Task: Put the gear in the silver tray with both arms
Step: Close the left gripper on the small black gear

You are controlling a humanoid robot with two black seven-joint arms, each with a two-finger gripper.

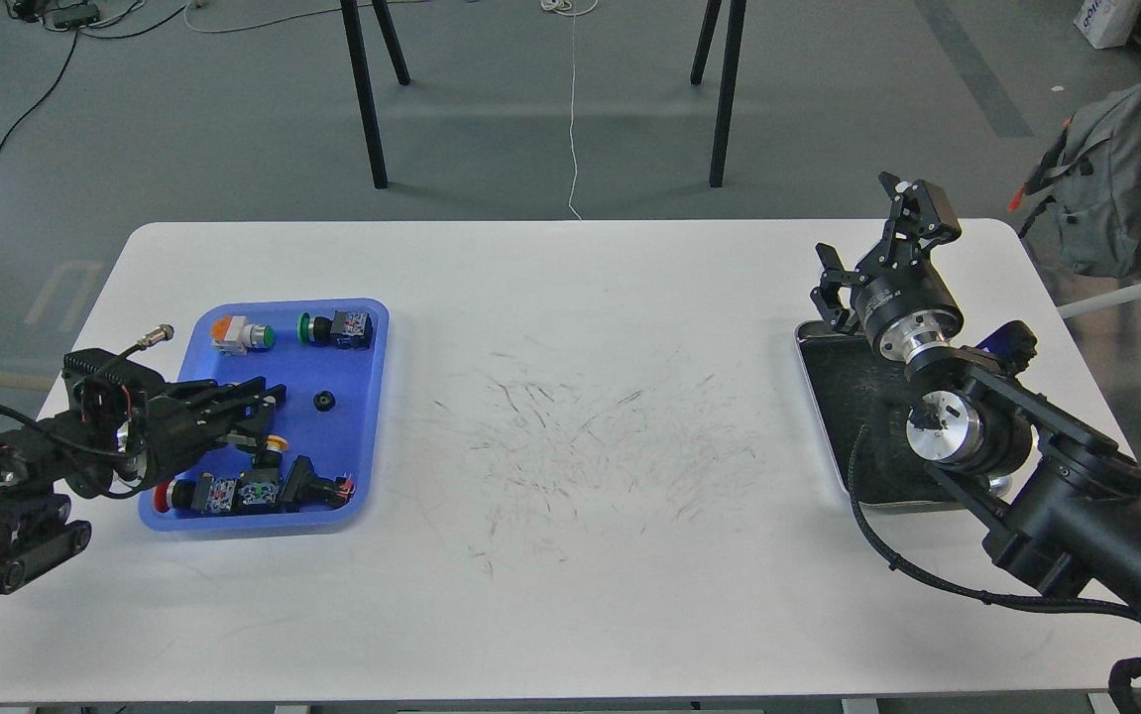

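Note:
A small black gear (323, 401) lies in the middle of the blue plastic tray (365, 327) at the left. My left gripper (261, 411) hovers over that tray, just left of the gear, fingers pointing at it and apart, holding nothing. The silver tray (836, 397) sits at the right of the table, its dark scratched bottom largely covered by my right arm. My right gripper (872, 248) is raised over the tray's far end, wide open and empty.
The blue tray also holds several push-button switches: an orange-and-green one (241, 335), a green one (334, 328) and a row along the near rim (251, 490). The white table (570, 416) is scuffed in the middle. A backpack (1115, 188) stands past the right edge.

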